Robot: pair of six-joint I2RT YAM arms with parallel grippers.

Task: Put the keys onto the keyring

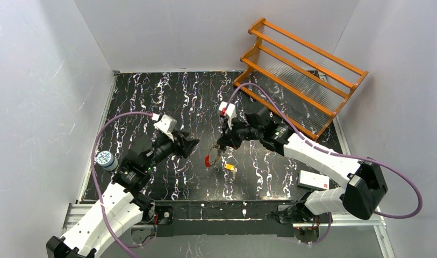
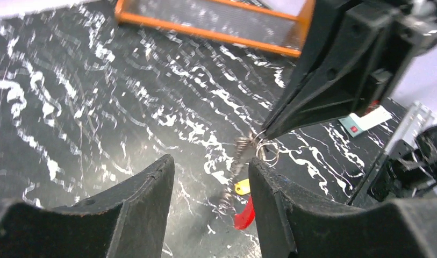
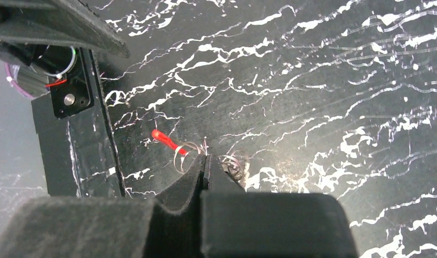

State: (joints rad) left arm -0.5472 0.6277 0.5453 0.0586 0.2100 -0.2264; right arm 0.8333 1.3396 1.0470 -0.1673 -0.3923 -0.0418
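Two grippers: the right gripper (image 3: 205, 161) pinches the thin keyring (image 2: 265, 150) over the middle of the table (image 1: 151, 91); the left gripper (image 2: 210, 161) is open, empty. Wire looks light, bendy; grab the gold key (image 2: 241, 186) by its head.

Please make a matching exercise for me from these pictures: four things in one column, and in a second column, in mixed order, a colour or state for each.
Things:
1. left gripper
2. right gripper
3. rack
4. key

Colours or states:
A. orange
B. gold-coloured
C. shut on the keyring
D. open, nothing between the fingers

Pairs: 1-D, 2-C, 3-A, 4-B
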